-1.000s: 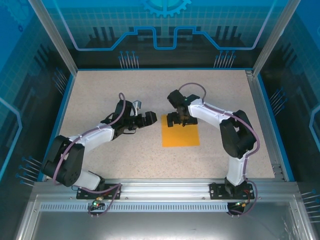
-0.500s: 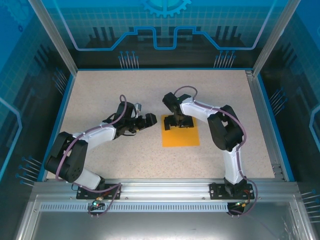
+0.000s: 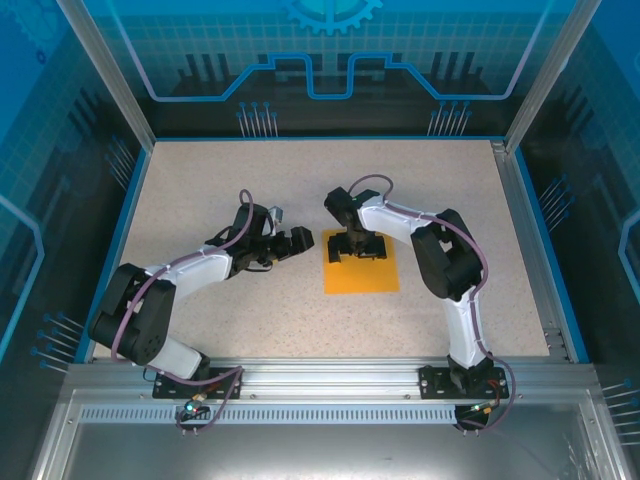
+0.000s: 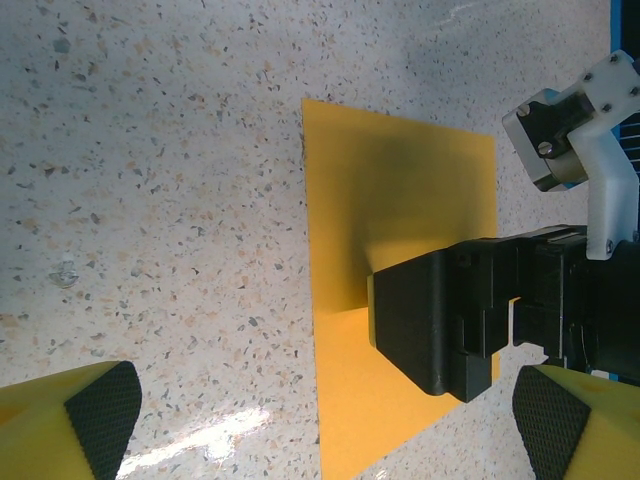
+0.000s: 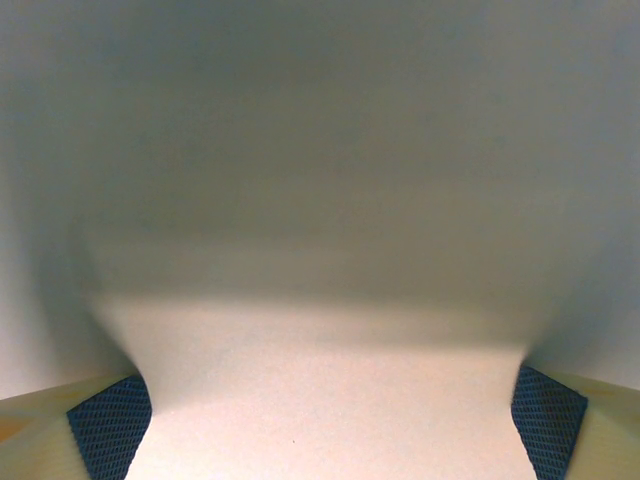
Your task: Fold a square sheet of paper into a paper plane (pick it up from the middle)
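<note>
Top external: right arm [image 3: 445,262] has folded inward, right gripper [image 3: 357,246] over paper [image 3: 361,278].

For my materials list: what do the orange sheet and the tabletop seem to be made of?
The square sheet of paper: likely thin matte paper, lying flat, no glare. The tabletop: probably speckled stone-look laminate, slightly glossy, reflecting light.

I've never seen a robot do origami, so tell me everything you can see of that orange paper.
The paper is a thin orange-yellow square, plain and matte. It lies flat and unfolded on the speckled table, its edges roughly in line with the table's. No crease shows. The right gripper, jaws open, stands on its far half, apparently touching it and casting a shadow there. The left gripper, also open, sits just off its left edge, apart from it.
</note>
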You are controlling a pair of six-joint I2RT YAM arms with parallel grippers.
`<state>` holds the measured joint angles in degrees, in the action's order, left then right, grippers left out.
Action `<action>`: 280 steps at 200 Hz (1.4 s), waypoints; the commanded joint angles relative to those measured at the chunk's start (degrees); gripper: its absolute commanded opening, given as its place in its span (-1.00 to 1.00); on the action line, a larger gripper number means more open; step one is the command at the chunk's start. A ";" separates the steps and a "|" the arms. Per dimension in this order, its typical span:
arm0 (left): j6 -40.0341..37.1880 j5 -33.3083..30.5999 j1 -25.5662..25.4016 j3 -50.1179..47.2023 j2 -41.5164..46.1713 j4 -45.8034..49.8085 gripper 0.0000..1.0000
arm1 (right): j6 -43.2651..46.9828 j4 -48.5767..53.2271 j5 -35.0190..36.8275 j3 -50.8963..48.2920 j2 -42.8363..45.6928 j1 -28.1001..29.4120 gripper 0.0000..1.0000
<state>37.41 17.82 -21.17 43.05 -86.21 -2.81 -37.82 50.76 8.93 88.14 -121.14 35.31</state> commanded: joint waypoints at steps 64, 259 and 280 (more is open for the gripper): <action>-1.09 0.90 -0.28 2.43 -0.36 2.25 0.98 | 0.59 -3.69 -3.13 -7.10 -2.58 -0.90 0.91; -1.32 1.42 -0.37 2.90 -0.89 2.11 0.98 | 0.84 -3.05 -2.64 -5.30 -0.71 -0.58 0.99; -1.42 1.42 -0.36 2.74 -0.76 2.12 0.97 | 0.24 -4.18 -3.59 -6.94 -2.03 -0.61 0.96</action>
<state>37.17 17.87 -21.17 44.56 -86.65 -1.52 -36.21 47.68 8.16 84.09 -118.41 34.83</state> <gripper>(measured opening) 0.987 0.989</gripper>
